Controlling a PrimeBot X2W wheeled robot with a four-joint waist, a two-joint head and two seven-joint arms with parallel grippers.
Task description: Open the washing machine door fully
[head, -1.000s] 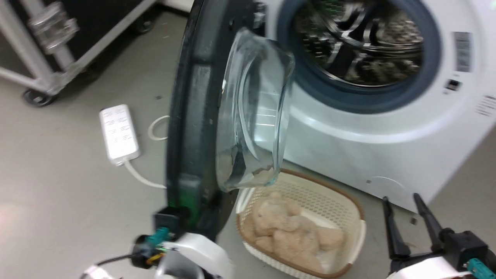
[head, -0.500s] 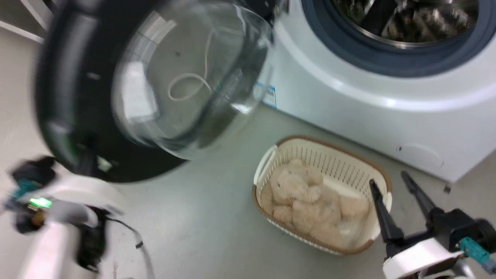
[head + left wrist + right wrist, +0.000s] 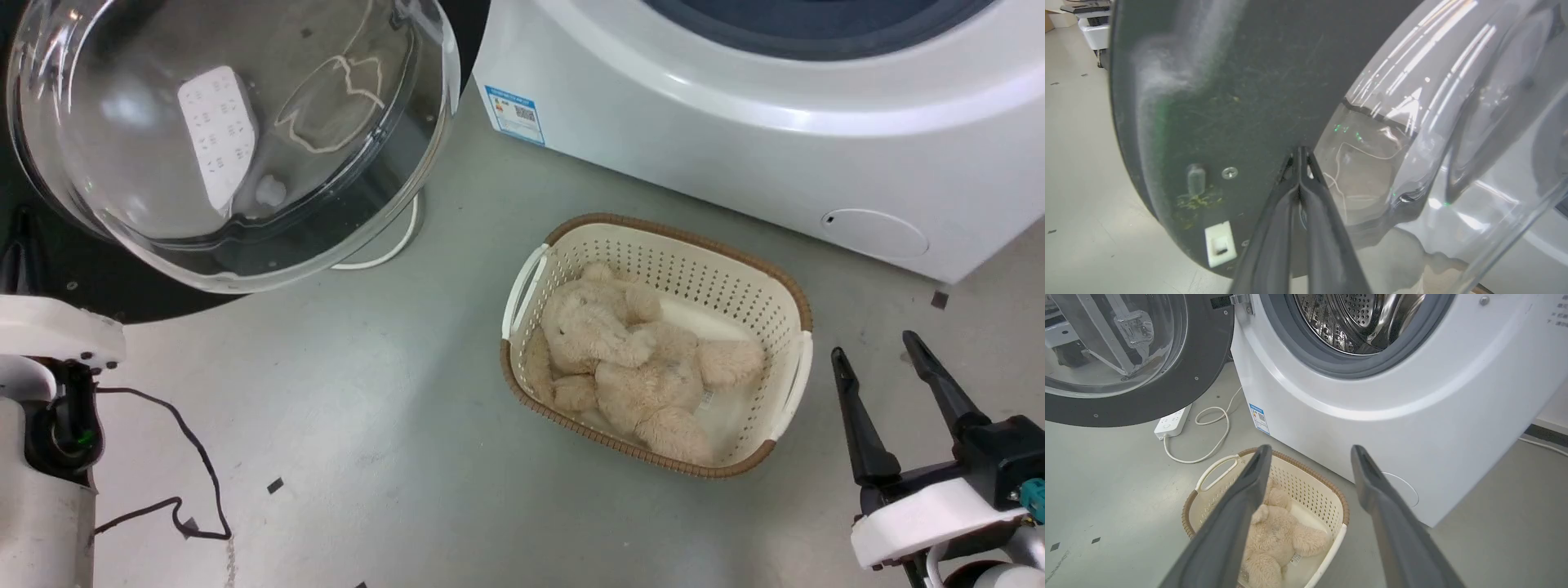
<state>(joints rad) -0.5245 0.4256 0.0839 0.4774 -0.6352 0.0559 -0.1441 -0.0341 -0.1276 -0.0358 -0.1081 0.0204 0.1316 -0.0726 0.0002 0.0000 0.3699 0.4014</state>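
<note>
- Left of the washing machine, the washing machine door stands swung wide away from the front panel. It hangs from a hinge at the machine's upper left edge, with its clear glass bowl bulging toward the room.
- The machine's steel drum lies uncovered inside its grey gasket.
- The left gripper is at the door, well to the left of the machine. Its two dark fingers are pressed together with nothing between them, and their joined tips rest against the door's black inner face, just beside the edge of the glass bowl.
- The right gripper hangs in front of the machine's lower right corner, well apart from the door. Its fingers are spread wide and hold nothing.
- In front of the machine, between the two arms, a cream basket sits on the floor with a beige plush toy inside.
- A white power strip lies on the floor by the machine's left side, below the open door, with its cable looping toward the machine.
</note>
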